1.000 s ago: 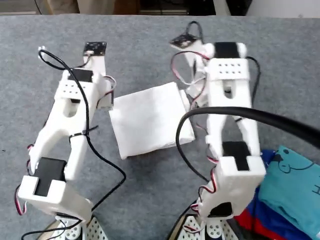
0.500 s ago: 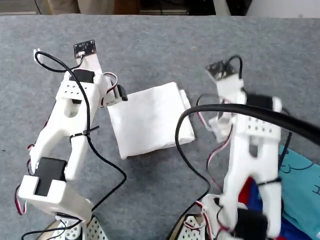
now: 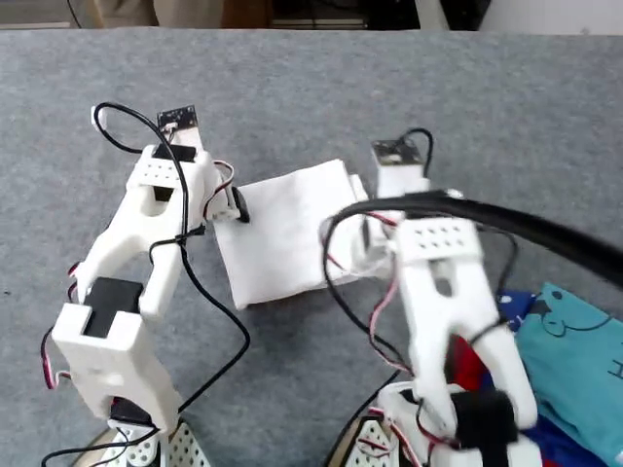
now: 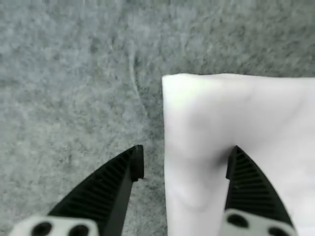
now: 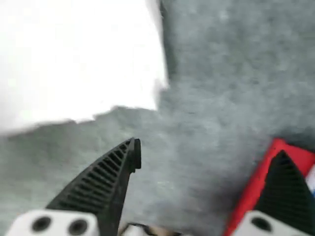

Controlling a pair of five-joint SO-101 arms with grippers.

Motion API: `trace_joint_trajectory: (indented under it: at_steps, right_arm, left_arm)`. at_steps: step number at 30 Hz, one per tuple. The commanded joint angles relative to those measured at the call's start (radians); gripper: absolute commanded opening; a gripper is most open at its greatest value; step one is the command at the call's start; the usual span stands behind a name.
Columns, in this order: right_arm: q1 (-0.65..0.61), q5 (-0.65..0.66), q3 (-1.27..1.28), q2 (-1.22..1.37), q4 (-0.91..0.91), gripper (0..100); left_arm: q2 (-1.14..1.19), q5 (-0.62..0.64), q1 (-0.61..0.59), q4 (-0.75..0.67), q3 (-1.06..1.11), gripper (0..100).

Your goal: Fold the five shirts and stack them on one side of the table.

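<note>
A folded white shirt (image 3: 287, 229) lies in the middle of the grey table cover (image 3: 292, 88). My left gripper (image 4: 186, 162) is open at the shirt's left edge (image 4: 170, 147): one finger stands over the white shirt (image 4: 236, 113), the other over the grey cover. In the high view that left gripper (image 3: 237, 202) sits at the shirt's left side. My right gripper (image 5: 208, 155) is open above bare grey cover, between a corner of the white shirt (image 5: 74, 59) and a red shirt (image 5: 268, 167). The right arm (image 3: 438, 282) covers the shirt's right edge.
A loose pile of a teal shirt (image 3: 574, 360), a blue one (image 3: 545, 438) and a red one (image 3: 472, 365) lies at the front right corner. Cables (image 3: 209, 311) trail from both arms. The table's far edge (image 3: 311, 29) runs along the back.
The right arm swung out to the right, then came back beside the white shirt's right edge. The left gripper shifted slightly right, onto the shirt's left edge.
</note>
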Motion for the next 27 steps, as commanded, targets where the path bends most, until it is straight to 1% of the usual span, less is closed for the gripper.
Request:
trace_joint_trajectory:
  at_steps: [1, 3, 8, 13, 18, 22, 27]
  right_arm:
    - [-0.079, -0.176, -0.14, 0.097, -0.02, 39.7]
    - [-0.091, -0.242, -0.194, 0.162, -0.034, 39.7]
    - [-0.093, -0.4, -0.282, 0.306, -0.054, 39.7]
    - [-0.156, -0.539, -0.337, 0.426, -0.055, 39.7]
    - [-0.203, -0.586, -0.45, 0.552, -0.055, 39.7]
    - [-0.203, -0.611, -0.539, 0.679, -0.055, 39.7]
    - [-0.194, -0.606, -0.628, 0.871, -0.074, 39.7]
  left_arm:
    - [-0.002, 0.006, -0.002, -0.029, -0.015, 28]
    - [-0.001, 0.005, -0.002, -0.058, -0.006, 28]
    - [0.001, 0.002, -0.003, -0.066, 0.003, 28]
    - [0.001, 0.002, -0.003, -0.117, 0.037, 28]
    - [-0.001, 0.002, -0.003, -0.126, 0.041, 28]
    - [-0.001, 0.002, -0.003, -0.123, 0.043, 28]
    - [-0.001, 0.002, -0.003, -0.123, 0.043, 28]
